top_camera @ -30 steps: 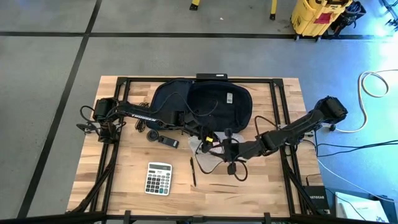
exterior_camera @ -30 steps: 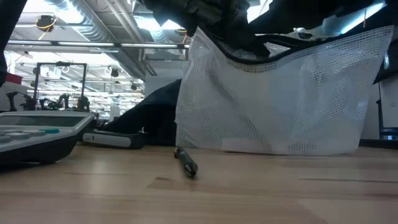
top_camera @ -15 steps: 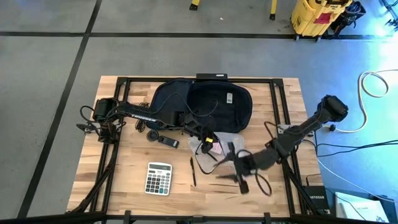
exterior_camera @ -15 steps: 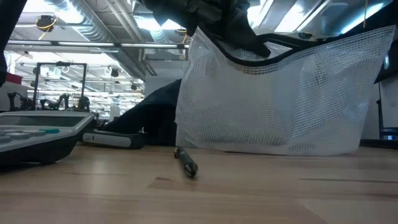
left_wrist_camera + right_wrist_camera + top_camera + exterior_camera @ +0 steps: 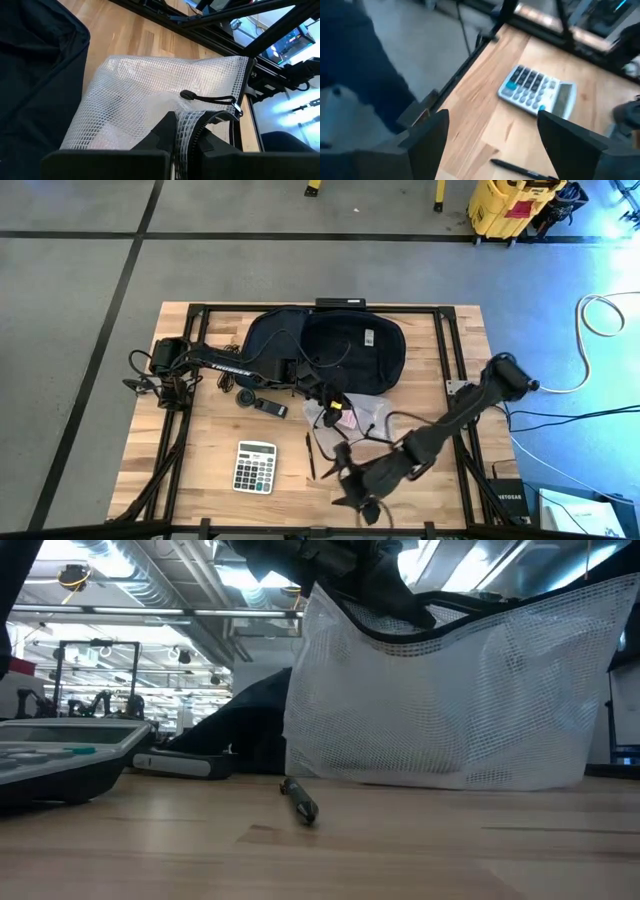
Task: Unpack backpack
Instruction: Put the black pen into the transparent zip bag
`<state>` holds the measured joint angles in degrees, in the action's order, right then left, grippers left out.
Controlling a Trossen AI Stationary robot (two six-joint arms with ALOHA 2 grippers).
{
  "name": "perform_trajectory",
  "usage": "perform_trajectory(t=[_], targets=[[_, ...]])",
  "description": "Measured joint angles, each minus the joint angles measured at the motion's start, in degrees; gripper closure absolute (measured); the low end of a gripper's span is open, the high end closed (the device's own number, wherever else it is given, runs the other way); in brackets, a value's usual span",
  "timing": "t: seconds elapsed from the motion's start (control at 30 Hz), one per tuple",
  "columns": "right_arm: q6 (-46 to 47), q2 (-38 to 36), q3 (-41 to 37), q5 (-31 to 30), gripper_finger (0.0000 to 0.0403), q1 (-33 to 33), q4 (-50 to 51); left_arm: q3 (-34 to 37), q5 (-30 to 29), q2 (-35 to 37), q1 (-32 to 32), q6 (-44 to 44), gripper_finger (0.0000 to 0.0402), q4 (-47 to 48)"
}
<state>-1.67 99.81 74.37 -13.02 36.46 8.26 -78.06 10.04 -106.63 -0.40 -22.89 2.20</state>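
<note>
Workshop floor of grey concrete surrounds a pale wooden-plank surface (image 5: 215, 490) edged with a black metal frame.

Item 1: large soft dark navy fabric backpack (image 5: 325, 345), lying opened at the middle of the far edge.

Item 2: white mesh zip pouch (image 5: 150, 107), out of the backpack and just in front of it. The left gripper (image 5: 182, 131) holds it up by its top hem, jaws pressed together on the mesh.

Item 3: grey desk calculator (image 5: 256, 466), toward the near left of the surface; thin dark pen (image 5: 311, 455) just beside it; small dark flat object (image 5: 268, 406) nearer the backpack.

Item 4: right gripper (image 5: 350, 485), near the near edge at the middle, jaws spread and holding nothing, above bare wood close to the pen.

Step in hand, as judged: the pouch is being held still while the right gripper goes for the pen.

Next move, as judged: keep the pouch held in the left gripper and reach down with the right gripper toward the pen.
</note>
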Motion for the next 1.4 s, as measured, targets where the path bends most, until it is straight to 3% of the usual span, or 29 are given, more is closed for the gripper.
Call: perform_trajectory(t=[0.27, 0.47, 0.63, 0.93, 1.07, 1.23, 1.4], targets=[[-5.90, 10.95, 14.16, 5.11, 0.0130, -4.00, 16.56, 0.00, 0.51, 0.00, 0.00, 0.14, 0.0402, 0.39], [-11.55, 14.56, 15.00, 13.20, 0.0130, -7.01, 20.08, 0.00, 0.76, 0.00, 0.00, -0.07, 0.0402, 0.70], [-18.52, 16.97, 15.10, 16.05, 0.0130, -9.04, 22.98, 0.00, 0.76, 0.00, 0.00, -0.18, 0.0402, 0.72], [-30.36, 22.69, 17.26, 16.14, 0.0130, -12.97, 25.58, 0.00, 0.72, 0.00, 0.04, -0.94, 0.0402, 0.74], [-34.97, 25.37, 21.76, 15.24, 0.0130, -13.16, 30.50, 0.00, 0.62, 0.00, 0.04, -1.12, 0.0402, 0.72], [-41.98, 29.01, 26.46, 9.37, 0.0132, -13.15, 37.27, 0.00, 0.31, 0.00, 0.07, -2.12, 0.0402, 0.71], [-44.61, 31.62, 31.99, 9.38, 0.0161, -13.08, 41.59, 0.00, 0.28, 0.00, 0.06, -2.61, 0.0402, 0.70]])
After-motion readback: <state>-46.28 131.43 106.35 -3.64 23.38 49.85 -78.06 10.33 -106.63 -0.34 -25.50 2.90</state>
